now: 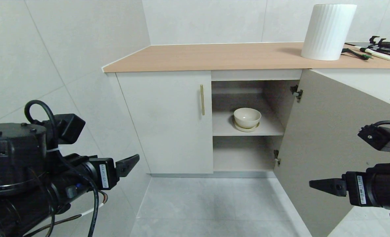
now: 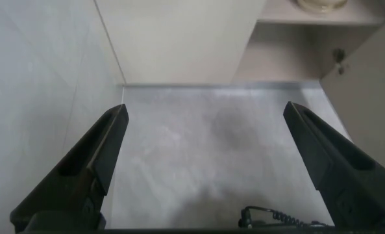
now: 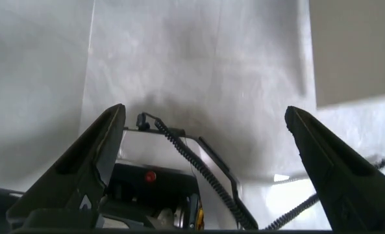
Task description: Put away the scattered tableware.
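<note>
the bowl (image 1: 247, 117) sits on its plate (image 1: 246, 127) on the upper shelf (image 1: 270, 129), the cupboard door (image 1: 320, 144) hanging open. left claw (image 2: 205, 109) and right claw (image 3: 205, 112) both gape wide, holding nothing. closing looks next: hook the door's free edge and swing it slowly.

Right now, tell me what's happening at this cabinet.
Nothing is being handled. The left claw and right claw are both open and empty, held low over the floor in front of the cabinet. The right cabinet door is swung open, and a bowl sits on a plate on the middle shelf inside. The left door is shut. A white ribbed container stands on the countertop above.
</note>
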`<state>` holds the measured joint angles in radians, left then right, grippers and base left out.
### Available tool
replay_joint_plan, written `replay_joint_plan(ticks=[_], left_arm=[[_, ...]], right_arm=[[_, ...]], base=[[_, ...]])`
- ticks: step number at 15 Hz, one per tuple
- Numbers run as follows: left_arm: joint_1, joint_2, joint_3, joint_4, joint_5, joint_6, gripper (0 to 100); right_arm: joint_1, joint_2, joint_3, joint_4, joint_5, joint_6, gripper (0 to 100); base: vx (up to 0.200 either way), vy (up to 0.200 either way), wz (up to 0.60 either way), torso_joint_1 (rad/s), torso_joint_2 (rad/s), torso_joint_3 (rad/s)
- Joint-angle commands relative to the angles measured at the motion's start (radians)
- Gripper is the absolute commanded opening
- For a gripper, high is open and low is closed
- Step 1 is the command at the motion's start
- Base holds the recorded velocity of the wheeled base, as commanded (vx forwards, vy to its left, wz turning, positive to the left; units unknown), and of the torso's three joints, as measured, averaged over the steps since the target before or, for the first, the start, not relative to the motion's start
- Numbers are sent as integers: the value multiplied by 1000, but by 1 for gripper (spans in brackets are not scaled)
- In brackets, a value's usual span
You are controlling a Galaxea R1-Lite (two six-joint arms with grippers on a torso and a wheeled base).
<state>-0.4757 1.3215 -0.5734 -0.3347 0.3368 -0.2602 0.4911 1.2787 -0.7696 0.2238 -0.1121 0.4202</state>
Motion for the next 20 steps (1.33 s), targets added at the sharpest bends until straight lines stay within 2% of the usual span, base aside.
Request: replay_joint_plan(ticks=[1,4,18,20], left_arm=[[-1,4,0,0,1,-1,100],[-1,2,1,0,1,-1,100],[-3,5,3,3,-1,4,100],[-3,5,4,3,1,4,100]], right_arm=[[4,10,3,-1,0,0,100],[4,8,3,-1,-1,0,100],[1,-4,1,-1,-32,0,100],[1,-4,1,0,-32,0,100]], base=[[-200,0,0,-2,2,2],[-200,0,0,1,1,2],[0,0,0,0,0,0],[-100,-200,0,12,0,2]])
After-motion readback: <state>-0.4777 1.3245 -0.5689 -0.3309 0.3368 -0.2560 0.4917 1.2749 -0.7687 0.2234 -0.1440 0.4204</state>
